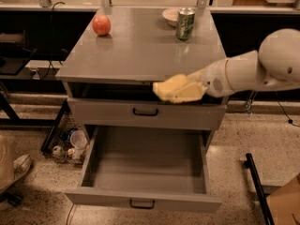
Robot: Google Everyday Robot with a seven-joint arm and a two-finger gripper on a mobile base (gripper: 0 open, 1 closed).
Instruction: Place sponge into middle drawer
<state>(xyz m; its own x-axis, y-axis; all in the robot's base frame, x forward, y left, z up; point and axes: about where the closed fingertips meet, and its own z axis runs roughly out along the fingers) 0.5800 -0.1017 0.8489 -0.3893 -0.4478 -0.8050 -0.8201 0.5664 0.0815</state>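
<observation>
The pale yellow sponge (177, 89) is held in my gripper (190, 88), in the air just in front of the cabinet's top edge, over the upper drawer front. The gripper comes in from the right on a white arm (253, 71) and is shut on the sponge. The middle drawer (145, 170) is pulled wide open below; its grey interior is bare and its small black handle (141, 204) faces the front. The sponge hangs above the drawer's back half.
A red-orange apple (101, 25) sits at the cabinet top's back left. A green can (185, 24) and a small bowl (170, 16) stand at the back right. The shut upper drawer front (145, 112) has a black handle. Clutter (70, 142) lies on the floor left.
</observation>
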